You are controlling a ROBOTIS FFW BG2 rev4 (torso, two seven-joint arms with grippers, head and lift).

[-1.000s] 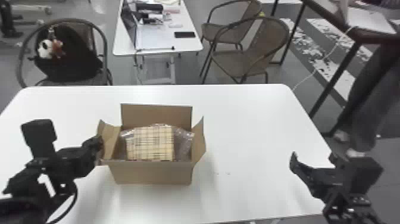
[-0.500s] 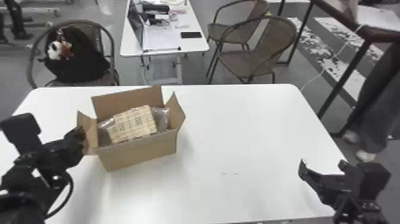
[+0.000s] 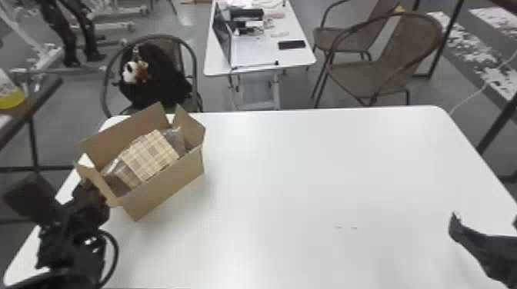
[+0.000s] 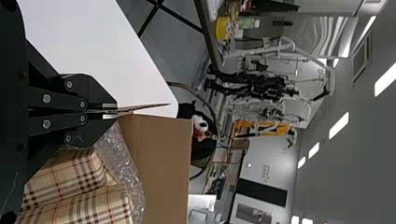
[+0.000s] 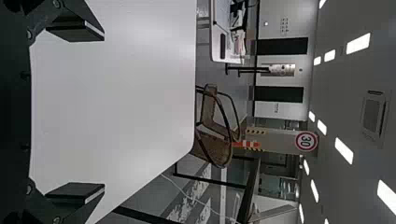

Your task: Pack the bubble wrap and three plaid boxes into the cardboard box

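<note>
My left gripper [image 3: 100, 196] is at the left end of the open cardboard box [image 3: 169, 183], which stands angled at the table's left side. In the left wrist view the left gripper [image 4: 109, 111] is shut on a thin flap of the cardboard box [image 4: 161, 163]. Plaid boxes [image 3: 150, 155] lie inside, one on top, with clear bubble wrap [image 3: 175, 139] around them; how many lie beneath is hidden. The right gripper [image 3: 456, 226] is over the table's right side, away from the box. The right wrist view shows this right gripper [image 5: 103, 112] open, nothing between its fingers.
The white table [image 3: 292, 173] extends right of the box. Behind it are a chair with a black bag [image 3: 154, 82], a small desk with a laptop [image 3: 246, 52], and brown wicker chairs [image 3: 369, 73].
The cardboard box has moved left across the table and turned at an angle, together with my left gripper. The head view has swung to the left.
</note>
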